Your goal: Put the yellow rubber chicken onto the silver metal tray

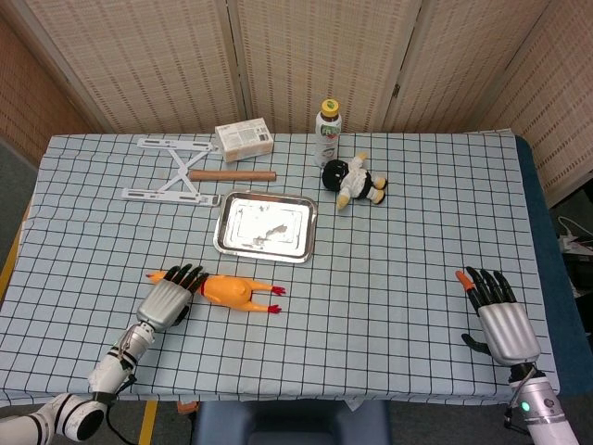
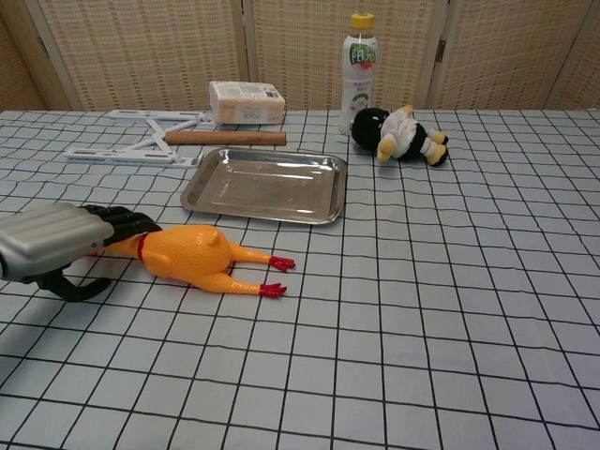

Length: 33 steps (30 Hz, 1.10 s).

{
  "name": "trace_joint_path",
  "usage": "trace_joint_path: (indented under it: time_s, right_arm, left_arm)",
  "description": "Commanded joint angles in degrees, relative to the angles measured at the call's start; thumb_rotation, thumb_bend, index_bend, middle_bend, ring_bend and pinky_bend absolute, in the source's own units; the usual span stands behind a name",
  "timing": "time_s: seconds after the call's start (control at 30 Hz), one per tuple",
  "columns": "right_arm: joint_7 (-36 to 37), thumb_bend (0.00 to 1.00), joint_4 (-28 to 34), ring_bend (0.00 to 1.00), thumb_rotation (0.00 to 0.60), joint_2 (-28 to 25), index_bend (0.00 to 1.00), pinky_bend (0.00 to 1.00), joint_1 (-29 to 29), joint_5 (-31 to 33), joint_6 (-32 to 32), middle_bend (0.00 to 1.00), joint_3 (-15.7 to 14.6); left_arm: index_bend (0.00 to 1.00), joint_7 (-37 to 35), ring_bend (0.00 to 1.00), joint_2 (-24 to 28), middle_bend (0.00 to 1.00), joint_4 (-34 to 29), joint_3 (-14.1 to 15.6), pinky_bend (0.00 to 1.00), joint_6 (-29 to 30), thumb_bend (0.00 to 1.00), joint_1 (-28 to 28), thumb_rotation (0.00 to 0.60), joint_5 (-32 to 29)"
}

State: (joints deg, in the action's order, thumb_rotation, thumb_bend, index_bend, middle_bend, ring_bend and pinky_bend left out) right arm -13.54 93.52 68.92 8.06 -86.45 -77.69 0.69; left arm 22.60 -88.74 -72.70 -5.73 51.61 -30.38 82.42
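The left hand (image 1: 169, 298) lies palm-down, fingers loosely over the neck of the chicken (image 1: 232, 291) but not gripping, just below the tray (image 1: 266, 225); the right hand (image 1: 500, 315) is held above the table, fingers spread, far off.

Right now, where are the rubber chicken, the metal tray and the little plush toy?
yellow rubber chicken (image 2: 192, 255): chest view, on its plump body.
silver metal tray (image 1: 223, 209): head view, on its left rim.
black and white plush toy (image 2: 398, 135): chest view, on its white middle.

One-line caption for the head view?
Left hand rests on the rubber chicken's head end, below the empty silver tray; right hand idle.
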Motion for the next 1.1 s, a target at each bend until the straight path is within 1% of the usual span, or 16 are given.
trace_joint_path:
  time_s: [0.03,0.07,0.1,0.13,0.17,0.2,0.27,0.37,0.43,0.5,0.6,0.7,0.8,0.93,1.0,1.1]
  right_arm:
    - [0.0,0.11,-0.1,0.00,0.600,0.0,0.00,0.00,0.1,0.3,0.1,0.00,0.1]
    - [-0.1,0.11,-0.2,0.00,0.600,0.0,0.00,0.00,0.1,0.4,0.2,0.00,0.2]
    - [0.0,0.11,-0.2,0.00,0.600,0.0,0.00,0.00,0.1,0.5,0.3,0.00,0.2]
    - [0.0,0.11,-0.2,0.00,0.600,0.0,0.00,0.00,0.2,0.6,0.4,0.00,0.2]
    - [-0.1,0.11,-0.2,0.00,0.600,0.0,0.00,0.00,0.2,0.7,0.5,0.00,0.2]
    - [-0.1,0.11,-0.2,0.00,0.600,0.0,0.00,0.00,0.3,0.8,0.6,0.00,0.2]
    - [-0.2,0.11,-0.1,0.00,0.600,0.0,0.00,0.00,0.3,0.8,0.8,0.00,0.1]
    - [-0.3,0.11,0.1,0.00,0.600,0.0,0.00,0.00,0.4,0.5,0.9,0.00,-0.2]
    - [-0.3,0.11,0.3,0.00,0.600,-0.1,0.00,0.00,0.3,0.1,0.7,0.00,-0.4]
    - [-0.2,0.11,0.6,0.00,0.600,-0.2,0.00,0.00,0.2,-0.5,0.4,0.00,-0.7]
    - [1.5,0.11,1.0,0.00,0.600,-0.1,0.00,0.00,0.5,-1.6,0.8,0.00,-1.2]
    - [5.7,0.11,2.8,0.00,0.600,-0.4,0.00,0.00,2.3,-3.2,3.8,0.00,-2.0]
    - [10.3,0.11,7.4,0.00,0.600,-1.5,0.00,0.00,6.3,-4.7,9.0,0.00,-1.7]
    - [11.0,0.11,15.0,0.00,0.600,-2.0,0.00,0.00,12.3,-3.0,16.3,0.00,1.3]
    - [9.2,0.11,18.7,0.00,0.600,-1.3,0.00,0.00,15.6,-0.2,20.2,0.00,3.6]
    - [4.6,0.11,22.0,0.00,0.600,1.3,0.00,0.00,20.1,5.9,24.6,0.00,7.0]
  left_arm:
    - [0.01,-0.5,0.01,-1.4,0.01,2.2,-0.2,0.13,-0.6,0.47,-1.2,0.600,-0.8]
    - [0.04,-1.1,0.03,-2.0,0.05,3.1,-0.2,0.15,0.0,0.48,-1.4,0.600,-0.5]
    - [0.10,-1.8,0.06,-2.4,0.09,3.8,-0.1,0.17,0.7,0.49,-1.4,0.600,-0.2]
    - [0.19,-2.5,0.11,-2.8,0.16,4.4,-0.1,0.20,1.5,0.51,-1.4,0.600,0.2]
    - [0.33,-3.6,0.17,-3.2,0.27,5.0,0.1,0.24,2.5,0.55,-1.4,0.600,0.8]
    - [0.40,-4.6,0.22,-3.4,0.33,5.3,0.2,0.27,3.1,0.57,-1.4,0.600,1.3]
    - [0.57,-6.8,0.32,-3.7,0.48,5.9,0.6,0.36,4.8,0.64,-1.5,0.600,2.4]
    - [0.70,-9.0,0.42,-4.0,0.61,6.6,1.0,0.47,7.2,0.70,-1.4,0.600,4.1]
    - [0.76,-10.2,0.46,-4.4,0.66,7.4,1.4,0.52,9.0,0.73,-1.2,0.600,5.1]
    - [0.78,-10.8,0.49,-4.5,0.69,7.7,1.6,0.56,10.0,0.76,-1.0,0.600,5.3]
    - [0.78,-11.4,0.50,-4.2,0.69,6.9,1.6,0.59,11.3,0.77,-0.6,0.600,5.1]
    - [0.78,-11.8,0.53,-3.9,0.71,4.9,1.5,0.64,12.5,0.78,-0.2,0.600,4.9]
    - [0.79,-10.6,0.54,-3.4,0.72,2.3,1.8,0.66,13.1,0.79,-0.2,0.600,5.1]
    - [0.79,-8.1,0.54,-3.3,0.72,-1.2,2.3,0.66,14.2,0.79,0.0,0.600,5.7]
    - [0.79,-6.5,0.54,-3.4,0.72,-3.0,2.6,0.66,14.9,0.79,0.2,0.600,6.0]
    - [0.79,-4.1,0.54,-3.0,0.72,-6.2,3.0,0.66,15.2,0.79,0.2,0.600,6.2]
